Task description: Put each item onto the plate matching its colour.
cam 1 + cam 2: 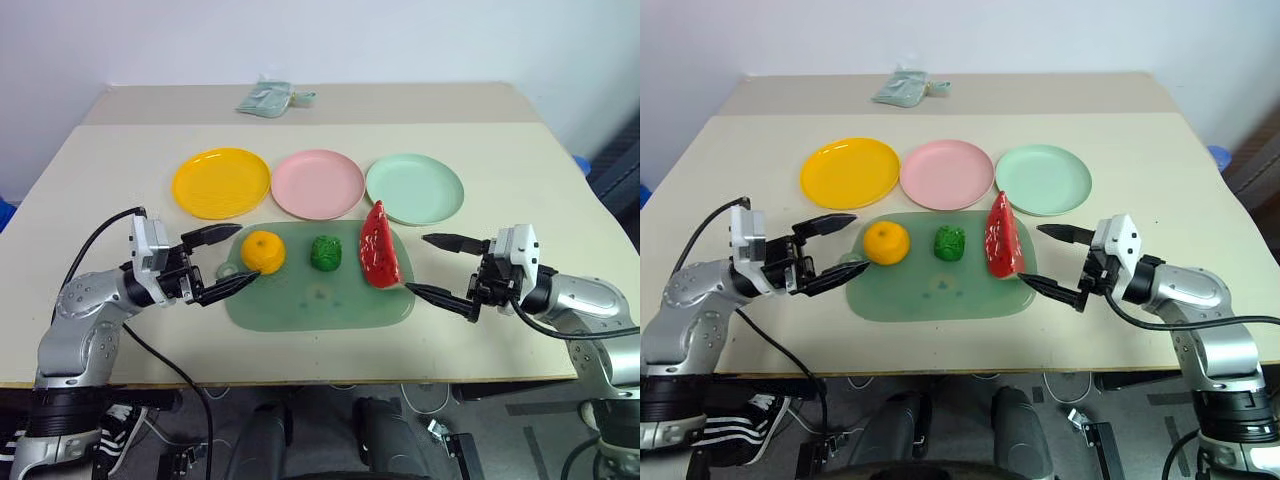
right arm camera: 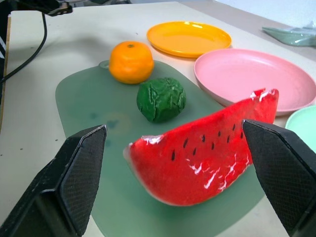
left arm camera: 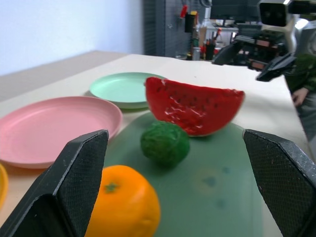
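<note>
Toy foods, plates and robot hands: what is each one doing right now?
orange fruit: on the green mat
green lump: on the mat
red slice: on the mat
yellow plate: empty
pink plate: empty
mint plate: empty
left gripper: open, holding nothing
right gripper: open, holding nothing

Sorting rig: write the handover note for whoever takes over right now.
Left gripper: open, empty, level beside the orange fruit.
Right gripper: open, empty, level beside the red watermelon slice.
The orange fruit, the green lump and the slice all sit on the green mat, in a row from the robot's left to right.
Yellow plate, pink plate and mint plate lie behind the mat, with nothing on them.
Done: nothing placed.
Left: fruit to the yellow plate, slice to pink, lump to mint.
</note>
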